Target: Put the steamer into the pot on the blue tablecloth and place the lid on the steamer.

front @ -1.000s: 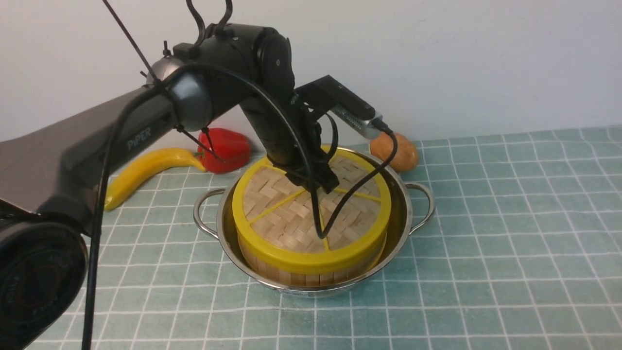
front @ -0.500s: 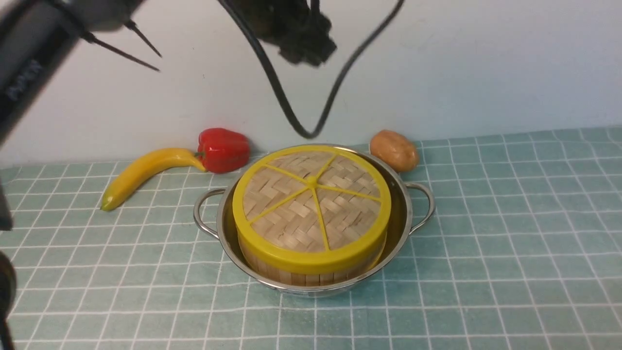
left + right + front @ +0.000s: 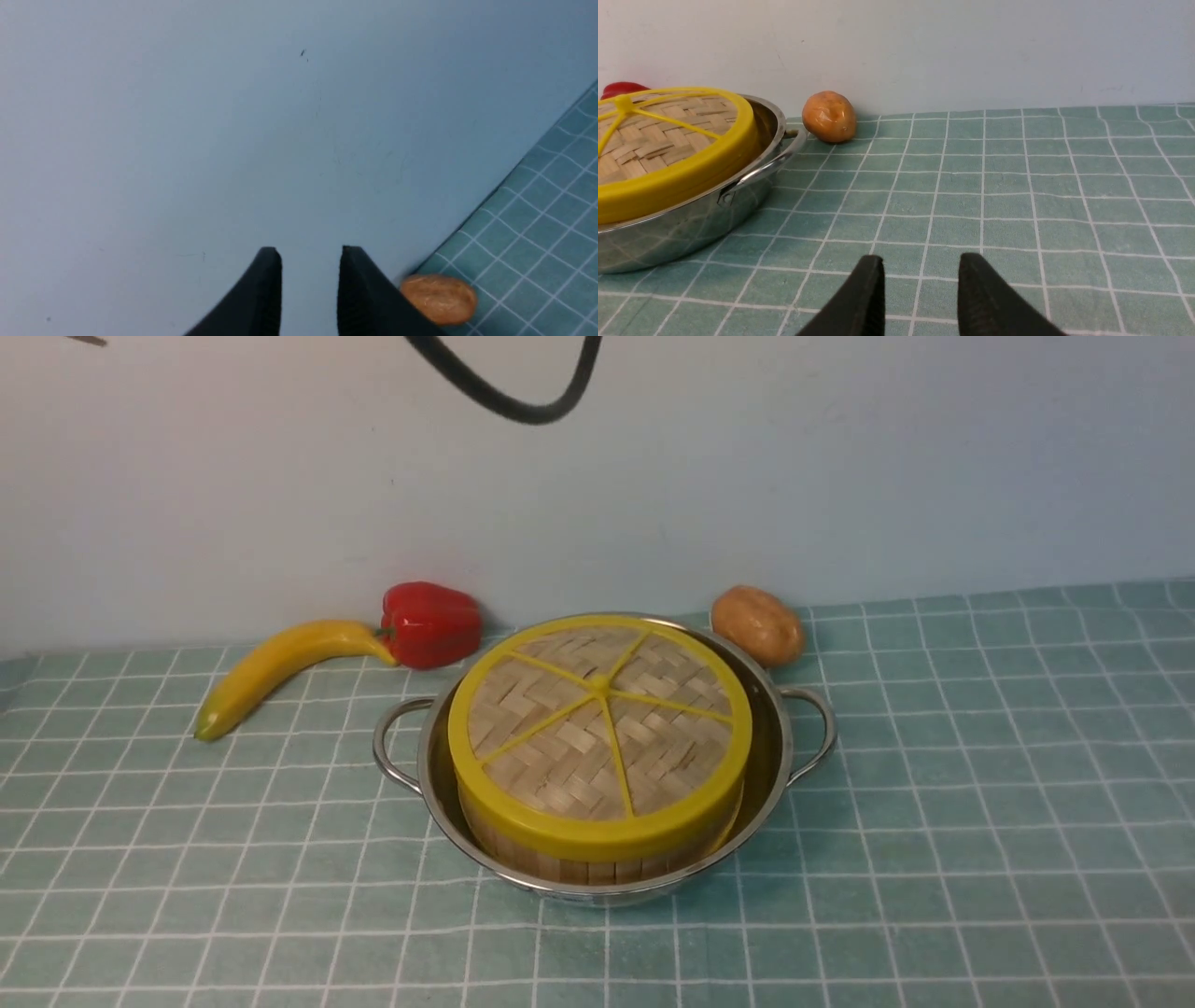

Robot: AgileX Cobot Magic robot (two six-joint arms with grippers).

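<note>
on the blue tablecloth (image 3: 934, 756): the pot (image 3: 775, 747), holding the steamer (image 3: 597, 859), capped flush by the lid (image 3: 597, 733). behind the pot: banana (image 3: 271, 667), red pepper (image 3: 429, 623), potato (image 3: 756, 625). left gripper (image 3: 310, 261) raised toward the wall, jaws slightly apart, nothing between, potato just beside one finger. right gripper (image 3: 920, 268) low over the cloth, jaws parted and empty, pot off to one side, potato ahead.

Lid (image 3: 599, 728) sits on steamer (image 3: 597, 859) in pot (image 3: 780, 747) on blue tablecloth (image 3: 980, 803).
</note>
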